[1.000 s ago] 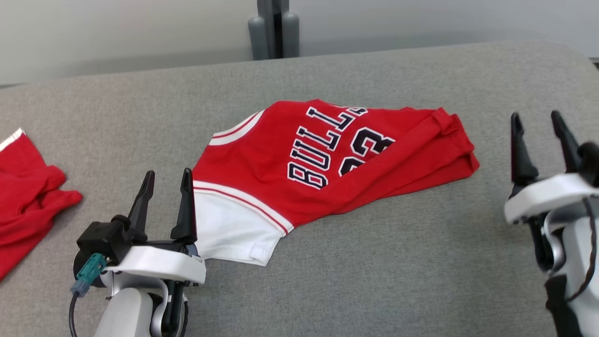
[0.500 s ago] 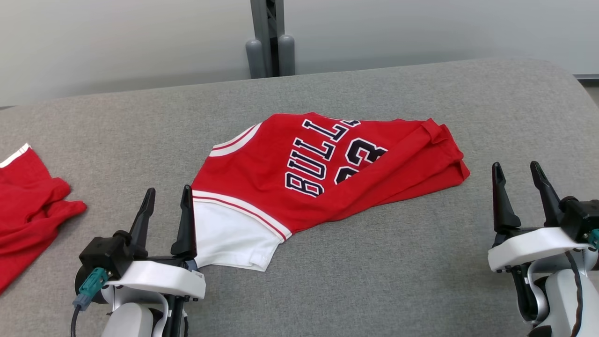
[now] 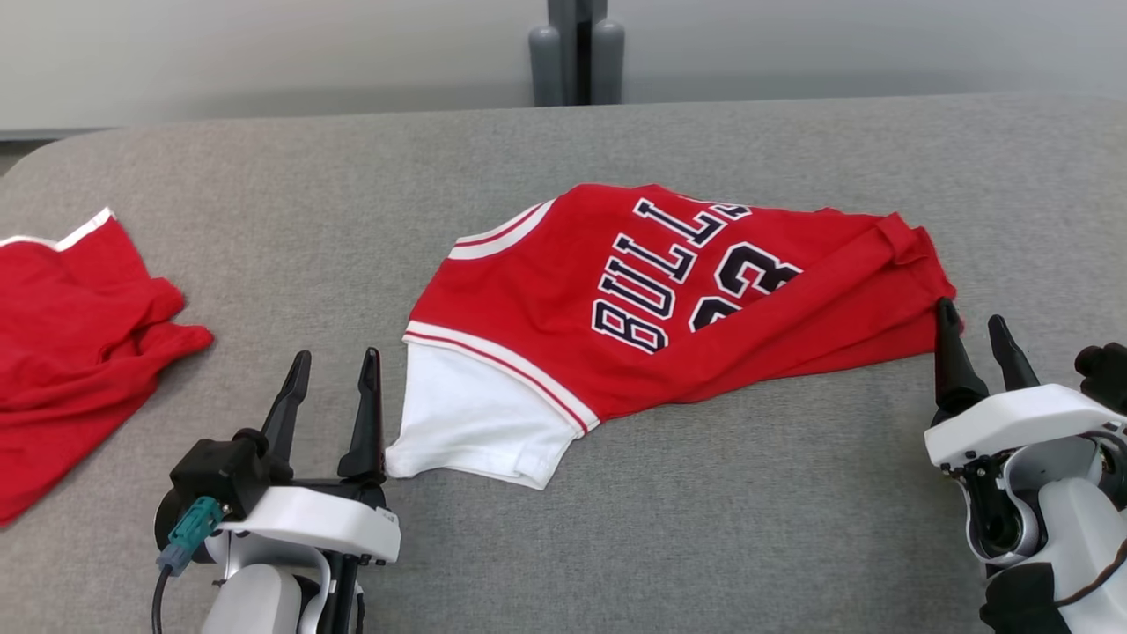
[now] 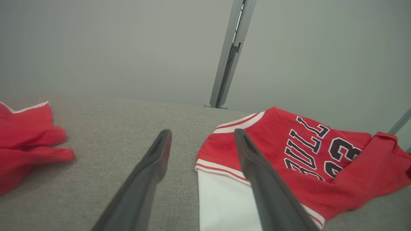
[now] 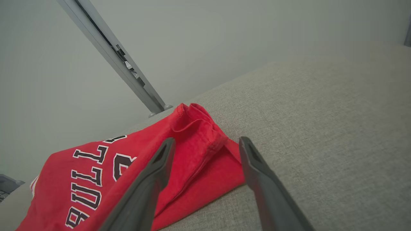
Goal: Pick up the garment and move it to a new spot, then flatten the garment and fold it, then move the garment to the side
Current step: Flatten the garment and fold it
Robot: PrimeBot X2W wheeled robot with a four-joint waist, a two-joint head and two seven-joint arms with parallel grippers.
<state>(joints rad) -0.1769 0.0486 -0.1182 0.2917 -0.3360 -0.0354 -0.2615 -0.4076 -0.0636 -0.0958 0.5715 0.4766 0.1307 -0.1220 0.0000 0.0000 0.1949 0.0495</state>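
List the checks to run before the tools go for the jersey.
1. Left tool open, holding nothing: ok.
2. Right tool open, holding nothing: ok.
3. Jersey lying free on the grey surface: ok.
4. Jersey flat: not ok, its right end is bunched in folds.
5. Left tool beside the white sleeve: ok.
6. Right tool touching the jersey's right edge: cannot tell.
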